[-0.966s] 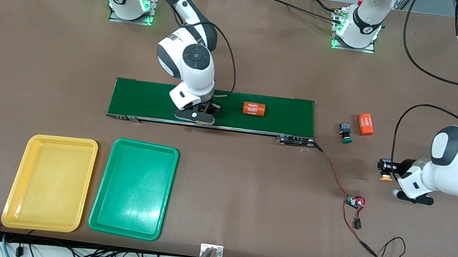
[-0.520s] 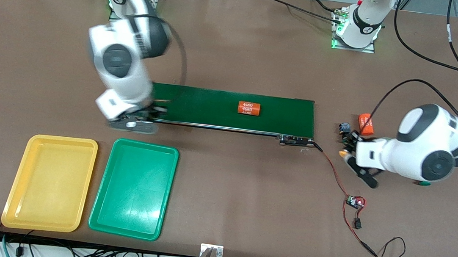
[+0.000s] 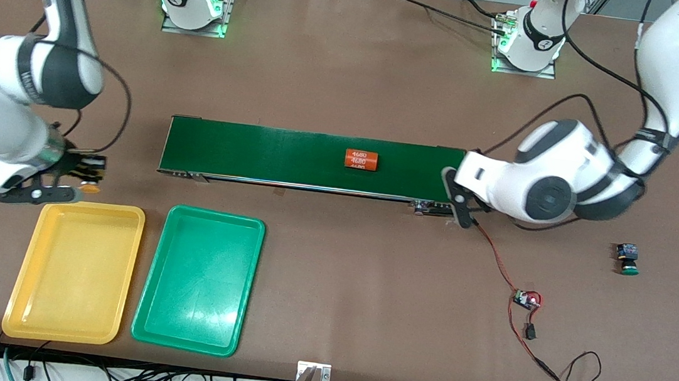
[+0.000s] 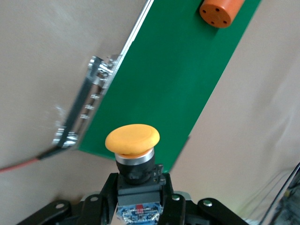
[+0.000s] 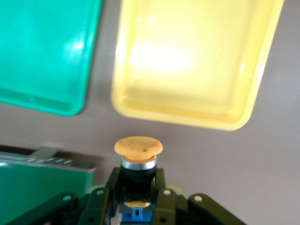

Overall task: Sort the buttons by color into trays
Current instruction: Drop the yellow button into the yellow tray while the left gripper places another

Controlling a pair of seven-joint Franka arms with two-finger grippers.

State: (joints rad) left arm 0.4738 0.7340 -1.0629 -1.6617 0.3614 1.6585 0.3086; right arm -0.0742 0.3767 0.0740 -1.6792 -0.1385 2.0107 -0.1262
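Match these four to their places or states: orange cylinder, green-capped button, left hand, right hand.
1. orange cylinder
2. green-capped button
3. left hand
4. right hand

A. shut on an orange-capped button over the conveyor belt's end
B. lying on the conveyor belt
C. shut on an orange-capped button beside the yellow tray
D. on the table toward the left arm's end

Pairs: 1-B, 2-D, 3-A, 4-C

L button (image 4: 133, 159) body base: visible between fingers (image 4: 164, 206)
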